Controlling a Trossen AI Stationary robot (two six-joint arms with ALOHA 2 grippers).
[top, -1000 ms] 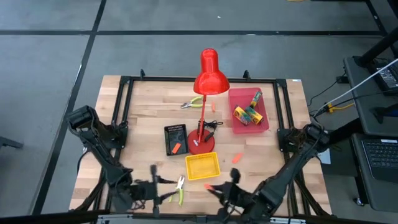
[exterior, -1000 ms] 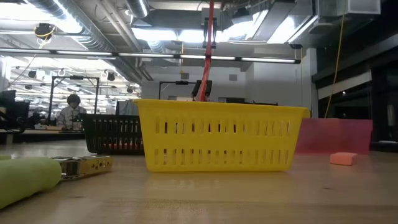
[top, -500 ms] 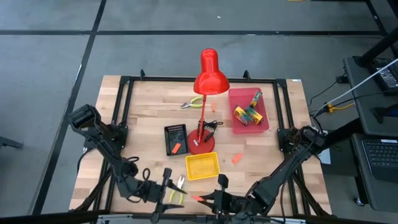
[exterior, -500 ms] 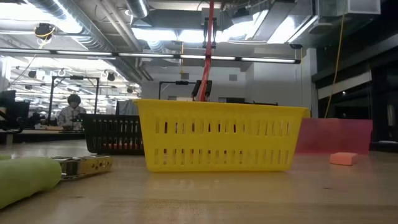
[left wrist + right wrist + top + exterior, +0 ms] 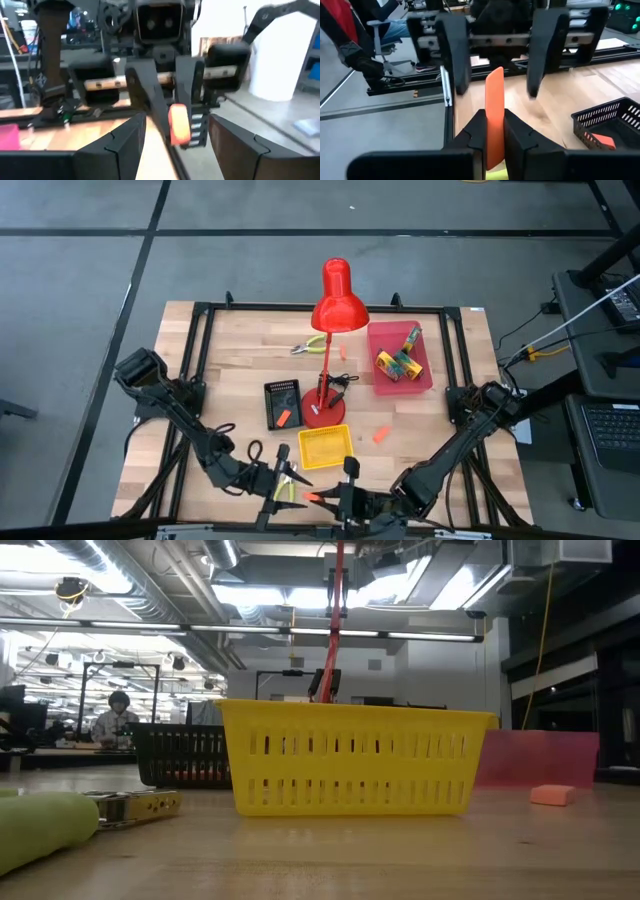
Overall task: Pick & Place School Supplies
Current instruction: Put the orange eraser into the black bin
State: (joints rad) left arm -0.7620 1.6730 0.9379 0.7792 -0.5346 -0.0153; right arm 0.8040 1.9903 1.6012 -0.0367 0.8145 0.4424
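My right gripper (image 5: 325, 498) is near the table's near edge, shut on a flat orange piece (image 5: 494, 95). My left gripper (image 5: 284, 487) faces it from the left, open. Its fingers (image 5: 455, 50) stand wide apart just short of the piece (image 5: 179, 122) and touch nothing. One pair of pliers (image 5: 288, 480) with yellow-green handles lies on the table below the left gripper. A second pair (image 5: 310, 345) lies near the lamp. The crayon boxes (image 5: 398, 362) sit in the pink tray (image 5: 425, 385). Other orange pieces lie on the table (image 5: 380, 434) and in the black tray (image 5: 284, 417). My right gripper pinches the orange piece by its nearer end (image 5: 493, 131) between the two fingers. The fingers reach level from the table's right, pointing left. The piece sticks out beyond the fingertips toward the left gripper, lifted clear of the table.
The yellow tray (image 5: 326, 447) stands just beyond both grippers. The red desk lamp (image 5: 326, 395) stands mid-table beside the black tray (image 5: 270, 402). The low view shows the yellow tray (image 5: 350, 758), a green plier handle (image 5: 50, 825) and an orange piece (image 5: 552, 795). A person (image 5: 112, 720) sits far behind.
Both arms have swung along the near edge toward each other. The left gripper moved right, over the pliers. The right gripper moved left, carrying the orange piece with it. The gap between the two grippers has nearly closed.
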